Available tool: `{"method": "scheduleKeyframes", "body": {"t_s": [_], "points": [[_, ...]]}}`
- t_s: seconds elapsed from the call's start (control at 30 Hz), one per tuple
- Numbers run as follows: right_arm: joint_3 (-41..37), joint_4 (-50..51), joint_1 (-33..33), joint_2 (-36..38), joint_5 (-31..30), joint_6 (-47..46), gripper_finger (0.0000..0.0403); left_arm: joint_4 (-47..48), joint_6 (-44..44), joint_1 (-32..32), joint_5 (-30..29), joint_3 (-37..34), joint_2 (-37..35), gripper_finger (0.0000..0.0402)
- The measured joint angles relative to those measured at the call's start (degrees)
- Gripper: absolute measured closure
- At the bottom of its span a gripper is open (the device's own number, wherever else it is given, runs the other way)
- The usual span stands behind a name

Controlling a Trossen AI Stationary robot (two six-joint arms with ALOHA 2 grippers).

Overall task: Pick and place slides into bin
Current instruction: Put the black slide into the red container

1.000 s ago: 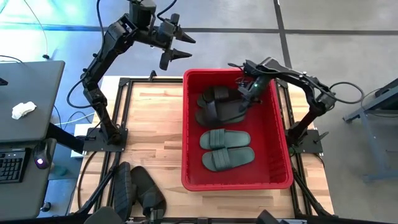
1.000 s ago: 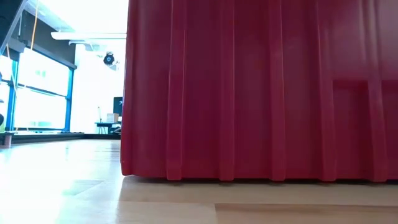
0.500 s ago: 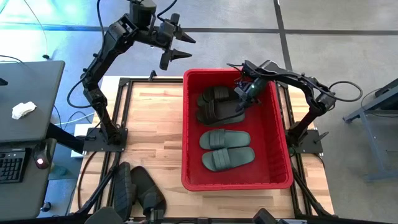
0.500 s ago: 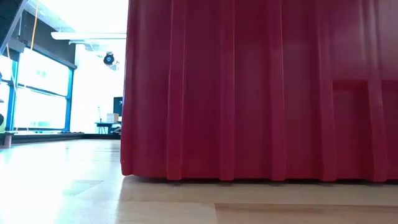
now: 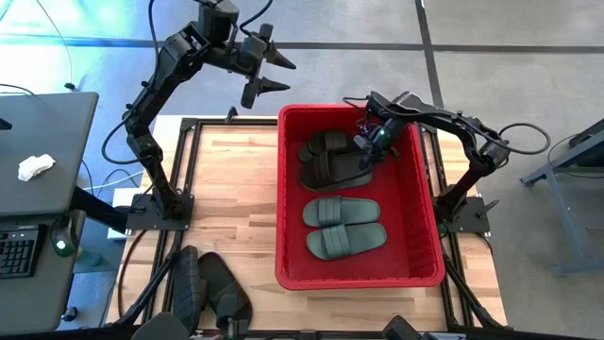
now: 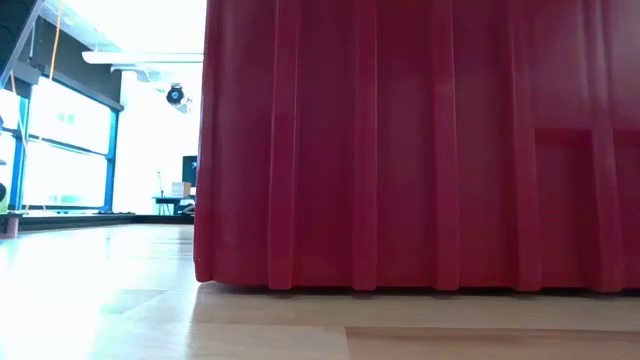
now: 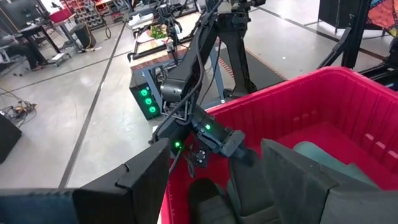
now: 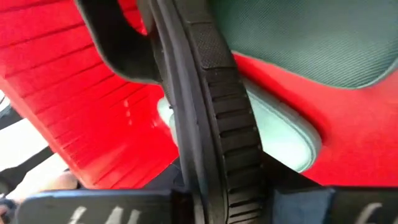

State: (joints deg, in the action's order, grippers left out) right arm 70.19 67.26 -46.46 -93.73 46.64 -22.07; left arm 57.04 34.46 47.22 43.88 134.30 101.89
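Observation:
The red bin stands on the right half of the wooden table; its wall fills the low view. Inside lie two dark green slides side by side and two black slides toward the far end. My right gripper reaches down into the bin's far part and is shut on the nearer black slide. My left gripper is open and empty, raised beyond the table's far edge; it also shows in the left wrist view. My right gripper pinches the black slide's ribbed sole rim between its two fingers, at the slide's end toward the table's right. The fingers come from above, slanting from the far right. The slide's other end lies on the bin floor beside the second black slide.
Two more dark slides lie by the table's near left corner. Bare wooden table lies left of the bin. A desk with a keyboard and a white cloth stands beyond the left edge.
My right gripper has moved down a little inside the bin, lowering the black slide's end with it.

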Motion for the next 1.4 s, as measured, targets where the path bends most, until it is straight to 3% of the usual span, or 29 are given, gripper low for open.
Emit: {"method": "scheduleKeyframes", "body": {"t_s": [0.23,0.7,1.0,1.4], "points": [[0.0,-1.0,0.0,0.0,-3.0,0.2,0.0318,0.7,0.0,0.0,0.0,0.0,0.0,0.0167],[0.0,-2.2,0.0,0.0,-10.7,-0.4,0.0204,3.6,1.7,0.0,-4.5,0.0,0.0,0.0167],[0.1,2.0,1.2,0.0,-20.9,-2.9,0.0199,4.4,2.8,0.0,-4.5,0.0,0.0,0.0167],[2.4,11.4,1.3,0.0,-23.5,-1.1,0.0199,4.5,2.8,0.0,-4.5,0.0,0.0,0.0167]]}}
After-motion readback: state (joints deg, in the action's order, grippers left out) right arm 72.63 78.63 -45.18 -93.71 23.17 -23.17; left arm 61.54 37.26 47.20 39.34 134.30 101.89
